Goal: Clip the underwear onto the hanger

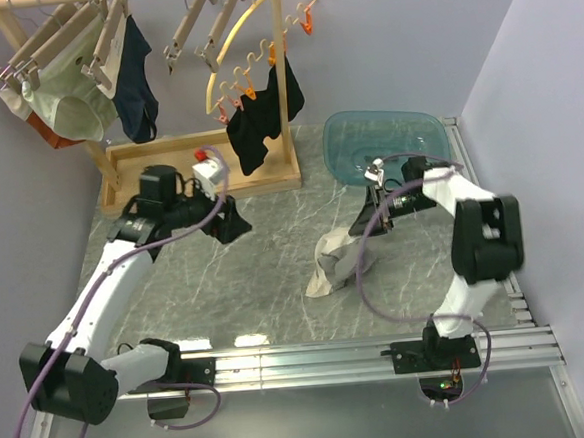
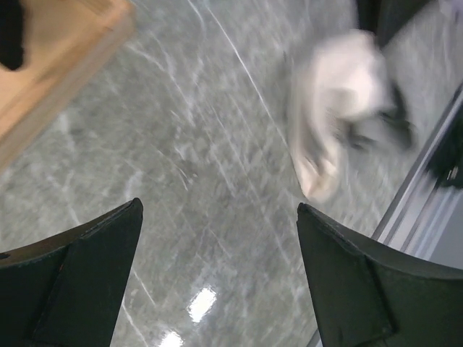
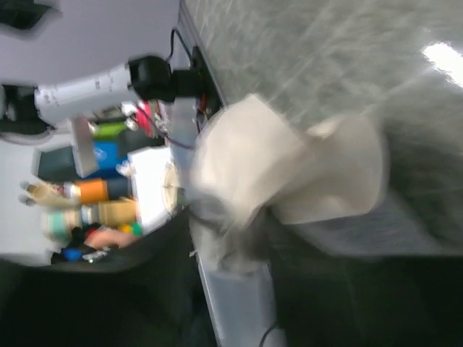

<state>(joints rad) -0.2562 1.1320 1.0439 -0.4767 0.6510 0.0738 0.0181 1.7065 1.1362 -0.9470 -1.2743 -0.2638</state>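
Clothes rack [image 1: 127,155]: stood at the back left of the grey marbled table [image 1: 226,284], hung with wooden clip hangers.
Pale green briefs [image 1: 68,99]: hung clipped at the rack's left end, navy briefs [image 1: 137,84] just beside them.
Empty wooden hangers [image 1: 187,31]: two, hung side by side near the middle of the rail, nothing in their clips; could not be told from these views which one the job called for.
Yellow curved hanger [image 1: 234,33]: hung at the rack's right post, a black garment [image 1: 260,116] pinned under its orange clips.
Left gripper [image 1: 230,221]: hovered over bare table just in front of the rack's base; seen from the wrist [image 2: 217,210], black fingers [image 2: 94,253] spread wide apart, nothing between them.
Underwear [image 1: 337,264]: crumpled in the air above the table right of centre, well apart from the rack, its upper fold reaching toward the right arm; showed as a blurred pale heap in the left wrist view [image 2: 340,94].
Right gripper [image 1: 377,213]: poised just above and behind the underwear; wrist view smeared by blur, pale fabric [image 3: 282,173] filling its middle; could not be told whether the jaws stood parted or pinched on the cloth.
Teal basin [image 1: 387,137]: sat at the back right, behind the right gripper.
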